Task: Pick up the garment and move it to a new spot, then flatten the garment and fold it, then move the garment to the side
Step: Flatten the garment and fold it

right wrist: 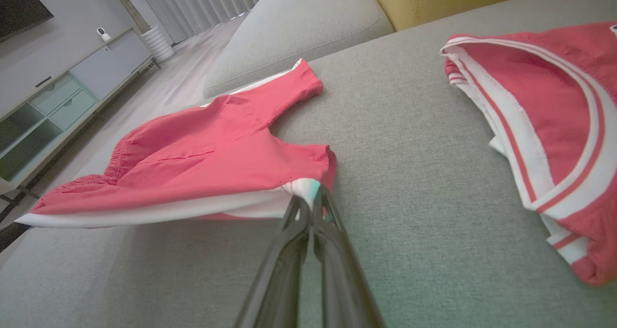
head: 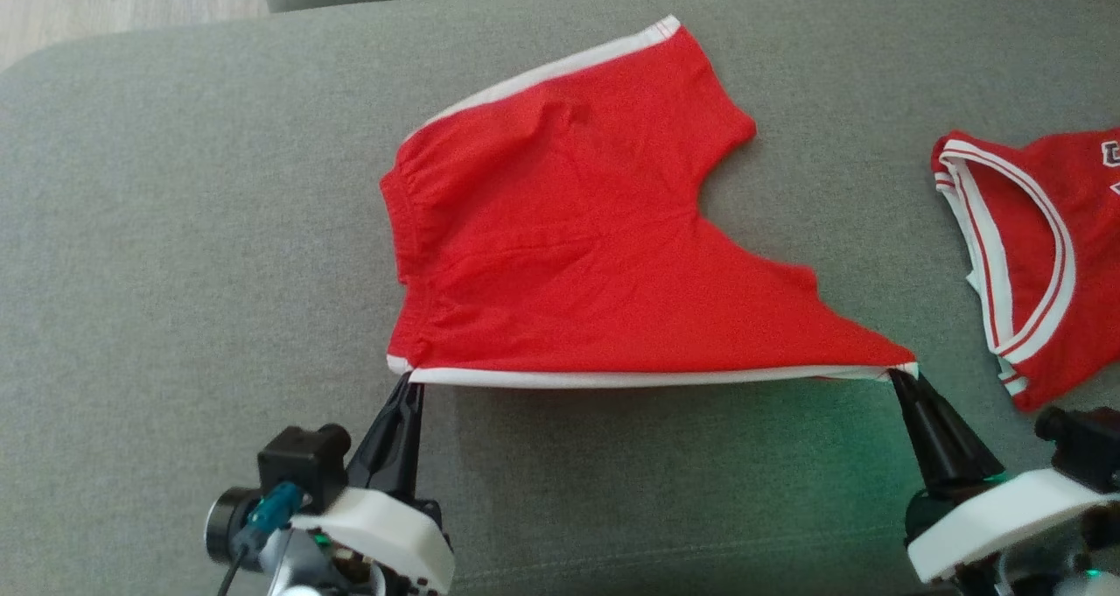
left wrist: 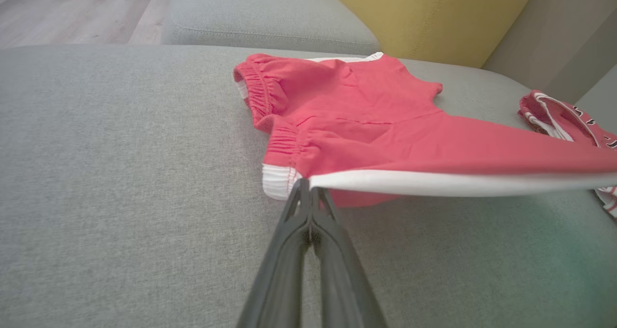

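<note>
At the lower left of the head view the left gripper (head: pixel 409 389) has its two dark fingers pressed together on the waistband corner of the red shorts (head: pixel 569 255). The left wrist view shows the same pinch (left wrist: pixel 304 186), with white trim caught between the tips. At the lower right, the right gripper (head: pixel 898 374) is likewise clamped on the corner of the leg hem, and its own camera shows the fingertips closed over the white edge (right wrist: pixel 308 200). Between the two grips the near white-trimmed side of the shorts runs taut and nearly straight across the lower middle of the frame, raised off the grey sofa cushion (head: pixel 175 272). Beyond that edge the cloth slopes down toward the middle of the frame. There the body of the shorts and the far leg rest on the cushion, a little rumpled at the elastic waist. To the right, apart from the shorts, lies a red jersey (head: pixel 1032 255) with striped white trim. The wood floor (head: pixel 105 1) shows at the upper left. As a judgement, the work sits in the spreading and flattening stage: the shorts are opened out in a single layer, no fold is made, and both the folding and the final move aside remain to be done.
</note>
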Motion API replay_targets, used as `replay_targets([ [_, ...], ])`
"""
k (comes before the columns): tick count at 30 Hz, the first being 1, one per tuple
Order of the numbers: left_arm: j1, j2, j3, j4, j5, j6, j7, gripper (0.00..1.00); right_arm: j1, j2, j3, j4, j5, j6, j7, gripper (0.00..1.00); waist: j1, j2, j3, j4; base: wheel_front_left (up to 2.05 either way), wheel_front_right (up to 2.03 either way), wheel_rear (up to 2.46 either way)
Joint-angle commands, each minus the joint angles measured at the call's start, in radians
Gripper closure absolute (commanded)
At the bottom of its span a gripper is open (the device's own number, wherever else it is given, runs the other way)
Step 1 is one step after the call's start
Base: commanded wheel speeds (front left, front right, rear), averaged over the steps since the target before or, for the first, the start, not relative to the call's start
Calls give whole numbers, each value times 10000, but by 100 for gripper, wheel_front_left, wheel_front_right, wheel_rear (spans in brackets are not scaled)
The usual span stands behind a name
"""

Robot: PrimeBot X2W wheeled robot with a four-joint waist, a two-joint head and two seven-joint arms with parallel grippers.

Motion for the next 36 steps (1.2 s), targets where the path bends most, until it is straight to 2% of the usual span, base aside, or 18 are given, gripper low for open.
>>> replay_targets([
  [1, -202, 234, 587, -559, -50, 221, 71, 100, -62, -61, -243, -734, -177, 63, 258, 100, 0, -1, -56, 4, 0, 0, 0],
  [6, -421, 379, 548, -816, -117, 127, 494, 100, -267, 136, -570, -1535, -495, 63, 1217, 100, 0, -1, 116, 50, 0, 0, 0],
  [11, -1745, 439, 494, -217, -319, -326, 1165, 100, -1849, -259, -396, -998, -306, 63, 1718, 100, 0, -1, 825, 169, 0, 0, 0],
  [17, -4035, 332, 454, 842, -420, -900, 1602, 100, -4778, -1016, 150, 699, 172, 63, 1913, 100, 0, -1, 2132, 536, 0, 0, 0],
  [21, -5519, 184, 477, 1684, -365, -1110, 1581, 100, -6767, -1340, 738, 1963, 525, 63, 1855, 100, 0, -1, 2862, 807, 0, 0, 0],
  [23, -5858, 129, 504, 1917, -372, -1147, 1525, 100, -7220, -1391, 905, 2290, 606, 63, 1815, 100, 0, -1, 2991, 861, 0, 0, 0],
  [29, -7891, -263, 582, 3687, -456, -1428, 1004, 100, -10066, -1628, 2048, 4683, 1133, 63, 1262, 100, 0, -1, 3702, 1217, 0, 0, 0],
  [36, -9092, -611, 415, 5426, -615, -1709, 505, 100, -11820, -1631, 3261, 6711, 1658, 63, 325, 100, 0, -1, 3955, 1470, 0, 0, 0],
])
